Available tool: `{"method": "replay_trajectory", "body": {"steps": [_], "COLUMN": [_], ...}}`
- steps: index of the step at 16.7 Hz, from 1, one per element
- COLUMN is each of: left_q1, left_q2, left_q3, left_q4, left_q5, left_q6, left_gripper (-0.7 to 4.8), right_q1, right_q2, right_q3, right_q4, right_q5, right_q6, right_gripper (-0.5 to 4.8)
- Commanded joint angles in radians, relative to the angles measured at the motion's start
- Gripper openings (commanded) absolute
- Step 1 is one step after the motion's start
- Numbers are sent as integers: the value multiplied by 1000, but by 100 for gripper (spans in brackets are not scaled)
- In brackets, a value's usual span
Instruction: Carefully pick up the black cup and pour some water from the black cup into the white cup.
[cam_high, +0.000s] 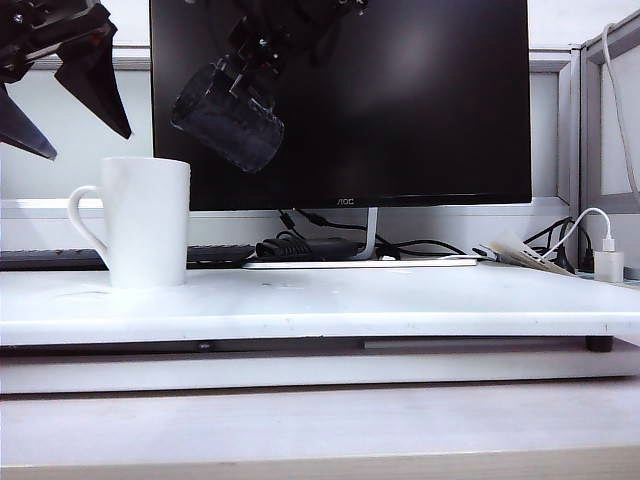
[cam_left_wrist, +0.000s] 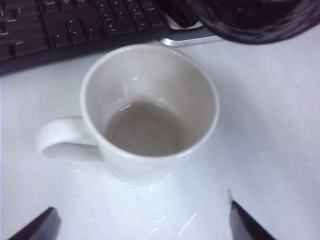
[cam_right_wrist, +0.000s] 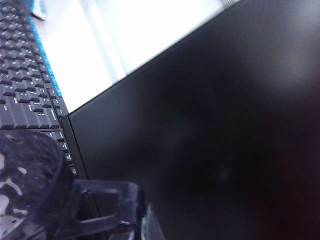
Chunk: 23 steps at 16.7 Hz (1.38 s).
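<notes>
White ceramic is the target here: the white cup (cam_high: 146, 220) sits upright on the bench (cam_high: 320, 300), handle away from my right claw (cam_high: 250, 60), so nothing blocks its open mouth on the pouring side. I've got the black cup (cam_high: 228, 117) up in the air, pinched in that right claw, which is pressed tight on it. It's tilted hard, mouth pointing up and toward the mug, slightly above and off to the side of the rim. My guess is the pour is either tailing off or just starting. I can't see a stream in any view. The left wrist view shows a little water (cam_left_wrist: 145, 131) pooled in the white cup's bottom, plus wet patches on the bench around its base, so aim matters.

My left claw (cam_high: 60, 85) hangs above the mug on its handle side, fingers spread wide, holding nothing. It's parked there mainly to give me that look straight down into the mug.
</notes>
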Motion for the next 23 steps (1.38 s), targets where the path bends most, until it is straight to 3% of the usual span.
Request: {"method": "replay_trajectory", "body": {"steps": [1, 16, 23], "left_q1": [1, 1, 1], "left_q2": [-2, -2, -2], "left_q3": [2, 1, 1], "left_q4": [-2, -28, -31], "left_q5": [4, 3, 1], "left_q6": [0, 1, 1], "left_gripper": [479, 479, 479], "right_q1": [21, 56, 57], "right_q2": [-3, 37, 37], "right_q3": [10, 9, 9], "right_q4": [50, 198, 216], "right_q5": [9, 38, -7], "right_q6": [-77, -430, -584], "right_gripper": [-5, -5, -5]}}
